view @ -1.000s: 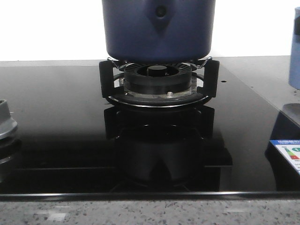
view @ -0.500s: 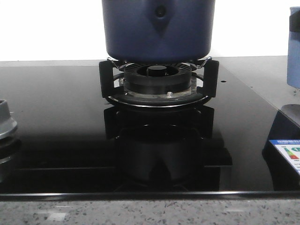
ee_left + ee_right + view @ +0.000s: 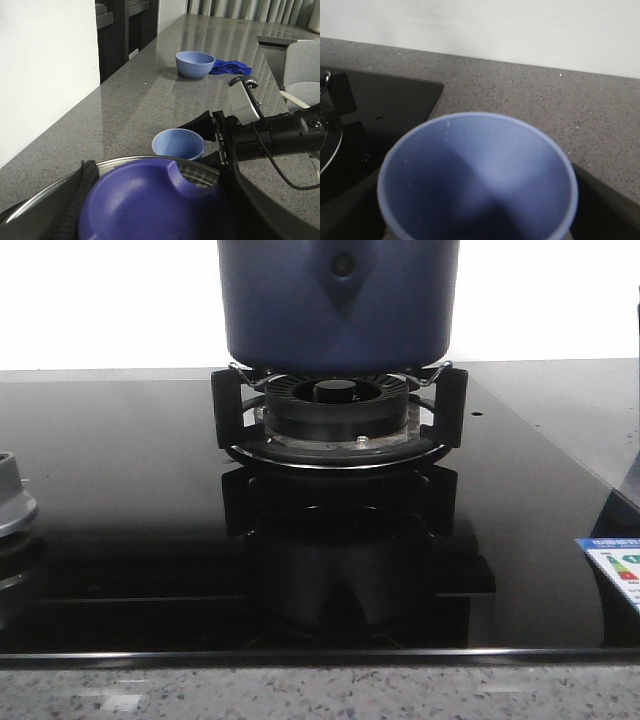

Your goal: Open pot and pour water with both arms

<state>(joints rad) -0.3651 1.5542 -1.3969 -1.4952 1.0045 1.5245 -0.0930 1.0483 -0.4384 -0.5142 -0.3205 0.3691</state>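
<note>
Sitting near the pot [image 3: 338, 302], a sticker [image 3: 615, 570], print unreadable.

A light blue cup [image 3: 477, 180] fills the view above grey countertop [image 3: 530, 95].

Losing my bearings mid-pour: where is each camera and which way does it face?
Front: low at cooktop edge, facing pot; no arm visible.
Left wrist: over the lid, looking along the counter; right arm shows.
Right wrist: looking down into cup; no arm clear.
Both wrist views share the cup.
</note>
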